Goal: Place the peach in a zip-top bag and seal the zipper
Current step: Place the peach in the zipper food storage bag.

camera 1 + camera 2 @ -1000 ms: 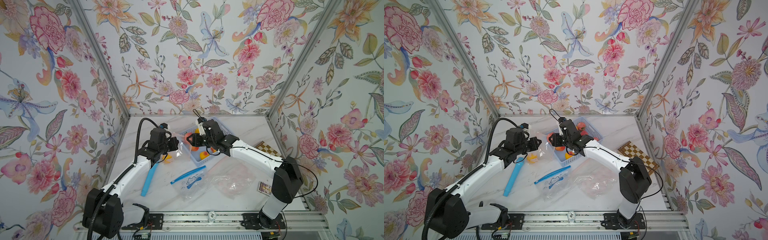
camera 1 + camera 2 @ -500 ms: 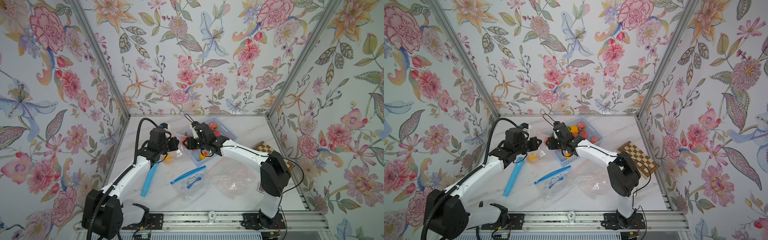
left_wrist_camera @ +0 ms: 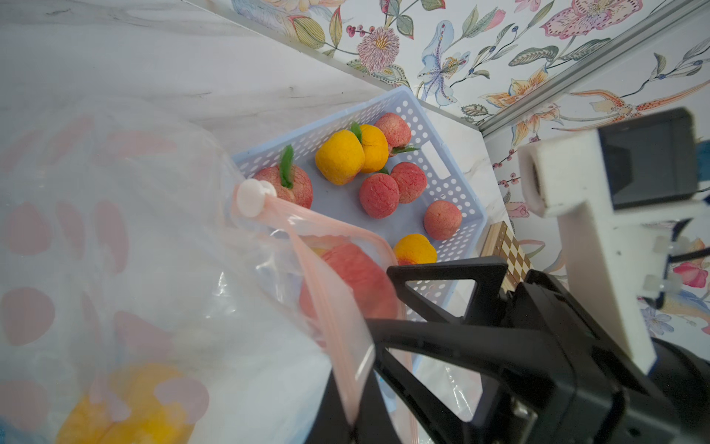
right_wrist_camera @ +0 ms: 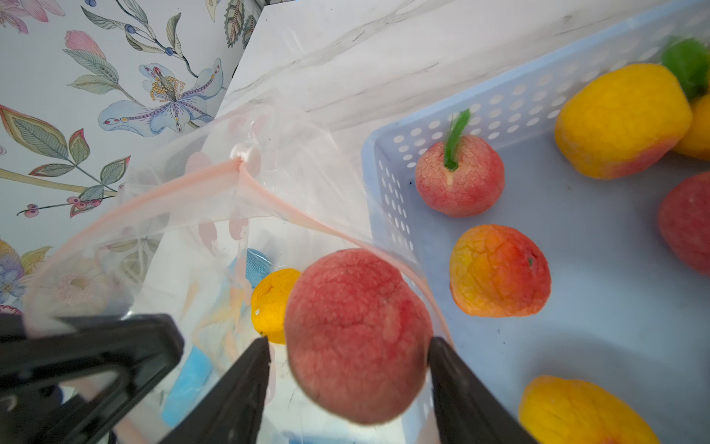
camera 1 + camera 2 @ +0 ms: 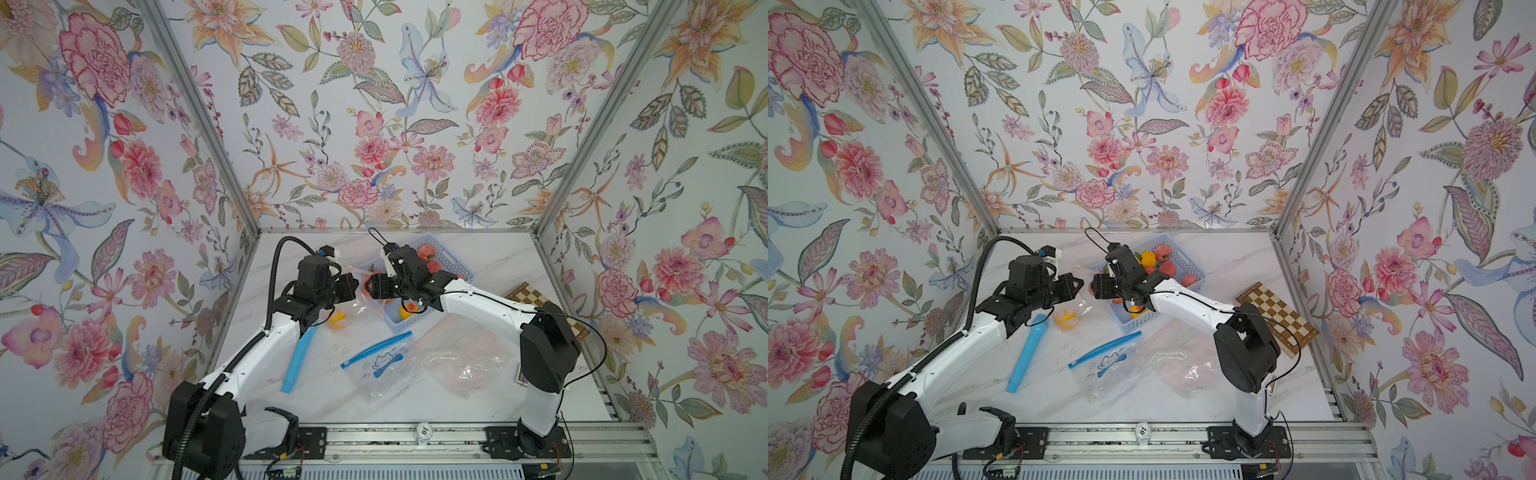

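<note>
Both top views: high, far, front side, looking down at whole bench (image 5: pixel 498 266). Wrist views: close, angled down, facing opposite ways; share bag (image 3: pixel 153 230) mouth, peach (image 4: pixel 357 334), basket (image 3: pixel 334 127).

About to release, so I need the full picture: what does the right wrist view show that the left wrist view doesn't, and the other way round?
Only the right wrist view: both fingers of the right gripper flanking the peach (gripped or not, I cannot tell), and the left gripper pinching the zipper edge. Only the left wrist view: the chessboard beyond the basket, and the right arm's white camera mount. Both: the peach at the mouth of the zip-top bag, its white slider, fruit in the basket.
</note>
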